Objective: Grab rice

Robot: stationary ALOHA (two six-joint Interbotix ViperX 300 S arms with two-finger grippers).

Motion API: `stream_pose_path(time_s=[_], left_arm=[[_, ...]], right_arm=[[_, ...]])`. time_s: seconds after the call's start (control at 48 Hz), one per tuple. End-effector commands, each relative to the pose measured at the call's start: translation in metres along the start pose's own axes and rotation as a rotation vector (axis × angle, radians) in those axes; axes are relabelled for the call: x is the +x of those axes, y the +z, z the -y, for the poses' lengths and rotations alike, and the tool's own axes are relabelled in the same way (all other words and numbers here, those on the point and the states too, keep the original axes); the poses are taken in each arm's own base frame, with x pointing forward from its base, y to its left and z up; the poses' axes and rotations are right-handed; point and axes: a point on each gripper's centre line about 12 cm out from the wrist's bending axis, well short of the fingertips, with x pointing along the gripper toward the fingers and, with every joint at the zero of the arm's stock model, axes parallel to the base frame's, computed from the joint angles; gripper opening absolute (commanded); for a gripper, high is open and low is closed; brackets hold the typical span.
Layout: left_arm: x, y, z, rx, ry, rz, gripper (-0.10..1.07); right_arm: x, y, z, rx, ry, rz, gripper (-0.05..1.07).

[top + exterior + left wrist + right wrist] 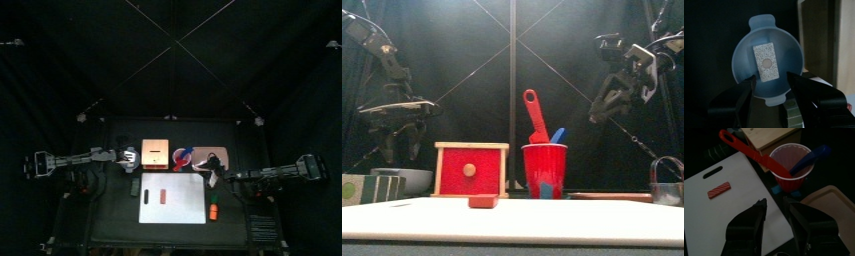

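The rice [766,62] is a white speckled rectangular block with a round dot in its middle. It lies in a blue-grey bowl [784,45] at the table's left side; the bowl also shows in the front view [405,179]. My left gripper [769,89] hangs open just above the bowl, one jaw on each side of the block, and touches neither. It shows in the top view [123,160] too. My right gripper [775,220] is open and empty above the white cutting board [724,213], near the red cup [791,165].
The red cup [545,170] holds a red spatula [533,112] and a blue utensil. A wooden box with a red front [472,168] stands beside it. A red strip [719,190] lies on the board and an orange piece [211,211] just right of it. A wooden tray [827,203] is at the right.
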Motion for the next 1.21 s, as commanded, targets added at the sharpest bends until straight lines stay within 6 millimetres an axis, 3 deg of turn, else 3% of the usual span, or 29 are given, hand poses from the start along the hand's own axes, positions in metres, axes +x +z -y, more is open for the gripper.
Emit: stream_pose_path(time_s=[0.0,0.333,0.75,1.188], left_arm=[[0.006,0.003,0.006,0.006,-0.005,0.012,0.87],[0.033,0.009,0.016,0.061,0.084,0.008,0.87],[0.036,0.009,0.015,0.021,0.124,-0.005,0.89],[0.057,0.003,0.014,0.033,0.180,-0.039,0.89]], right_arm=[[-0.001,0.004,-0.001,0.002,0.004,0.013,0.72],[-0.002,0.000,0.000,0.005,0.002,0.004,0.72],[-0.001,-0.003,0.003,0.001,-0.004,-0.002,0.72],[-0.001,-0.003,0.002,0.004,-0.003,-0.004,0.72]])
